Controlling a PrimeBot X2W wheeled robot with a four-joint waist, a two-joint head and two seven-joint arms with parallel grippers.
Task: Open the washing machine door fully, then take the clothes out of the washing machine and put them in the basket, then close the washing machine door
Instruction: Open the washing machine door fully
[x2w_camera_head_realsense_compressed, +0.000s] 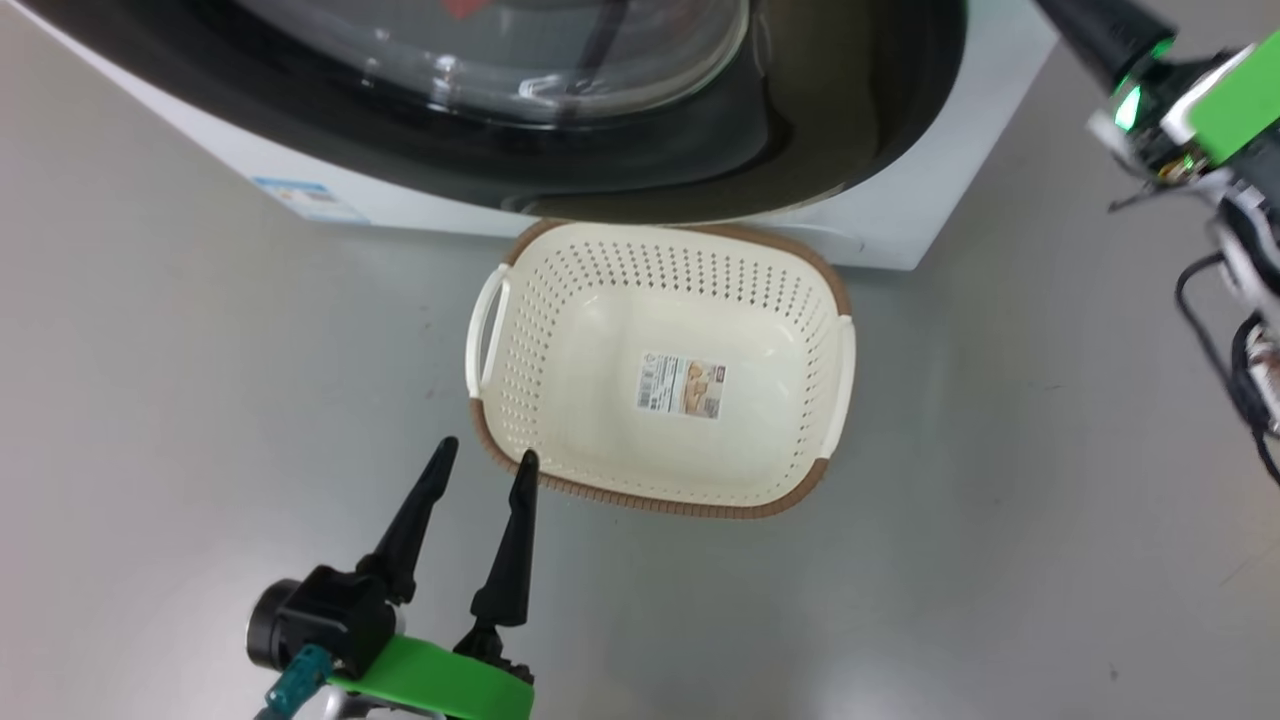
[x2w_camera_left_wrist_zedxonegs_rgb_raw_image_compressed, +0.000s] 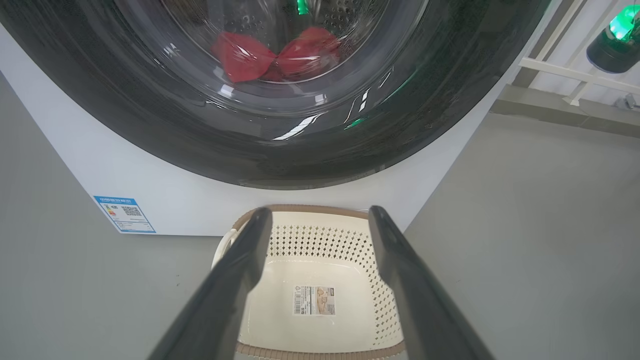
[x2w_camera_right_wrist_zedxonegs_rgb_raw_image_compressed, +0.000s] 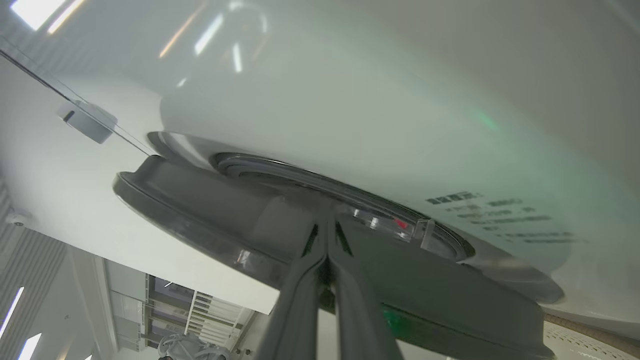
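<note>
The washing machine (x2w_camera_head_realsense_compressed: 900, 230) stands white at the top of the head view. Its door (x2w_camera_head_realsense_compressed: 600, 170), a black ring around a glass bowl, faces the basket. Through the glass, red clothes (x2w_camera_left_wrist_zedxonegs_rgb_raw_image_compressed: 240, 57) lie in the steel drum. The cream basket (x2w_camera_head_realsense_compressed: 650, 500) sits on the floor right before the machine, with only a label inside. My left gripper (x2w_camera_head_realsense_compressed: 487, 455) hovers open at the basket's near left corner, nothing between its fingers. In the right wrist view, my right gripper (x2w_camera_right_wrist_zedxonegs_rgb_raw_image_compressed: 327, 222) is shut, its tips against the door's (x2w_camera_right_wrist_zedxonegs_rgb_raw_image_compressed: 200, 210) rim where that stands slightly off the white front (x2w_camera_right_wrist_zedxonegs_rgb_raw_image_compressed: 350, 100).
Grey floor (x2w_camera_head_realsense_compressed: 150, 400) lies around the basket on both sides. My right arm's wrist (x2w_camera_head_realsense_compressed: 1230, 100) with loose cables hangs at the upper right. A blue sticker (x2w_camera_left_wrist_zedxonegs_rgb_raw_image_compressed: 124, 213) marks the machine's lower left front. A white railing (x2w_camera_left_wrist_zedxonegs_rgb_raw_image_compressed: 575, 75) runs behind the machine's right side.
</note>
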